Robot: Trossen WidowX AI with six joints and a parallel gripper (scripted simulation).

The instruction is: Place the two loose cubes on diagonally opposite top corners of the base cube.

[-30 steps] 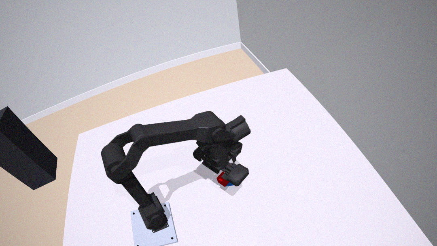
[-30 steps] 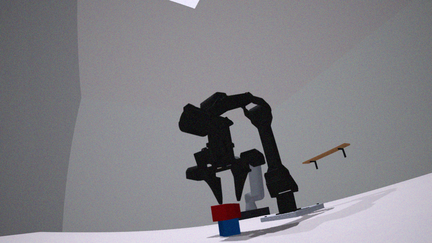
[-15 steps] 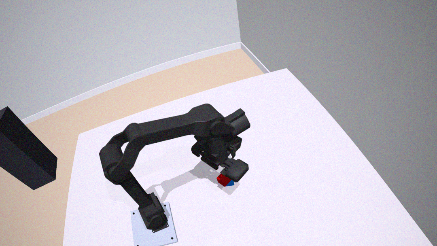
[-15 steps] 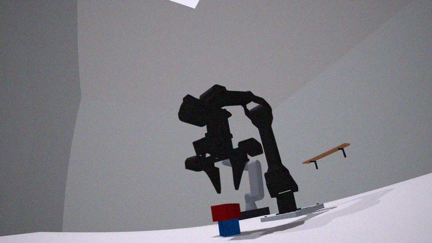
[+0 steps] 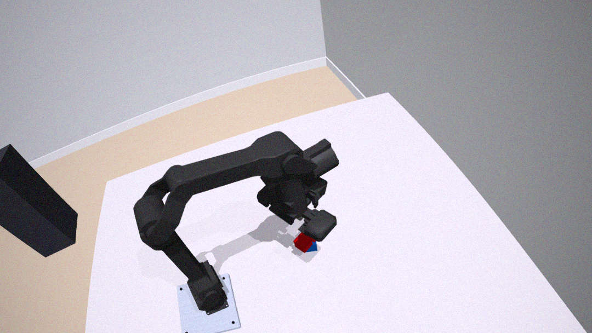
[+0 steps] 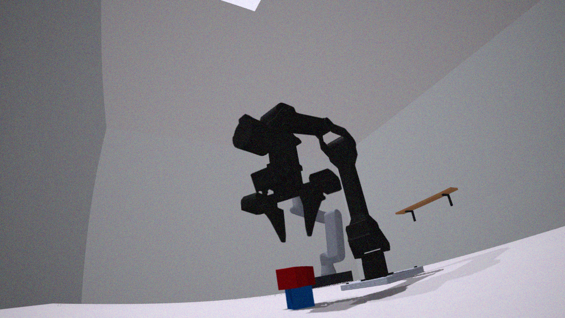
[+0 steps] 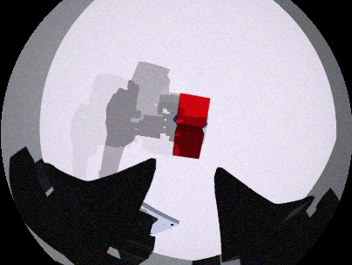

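The blue base cube stands on the white table. Two red cubes rest on top of it. In the wrist view one red cube is bright and the other red cube is darker, corner to corner, with slivers of blue between them. In the top and exterior views they read as one red block that overhangs the base. My gripper is open and empty. It hangs straight above the stack, its fingertips clear of the red cubes.
The arm's grey base plate sits at the table's near left. A black box stands on the floor beyond the left edge. A wooden shelf and a pale grey arm shape show in the background.
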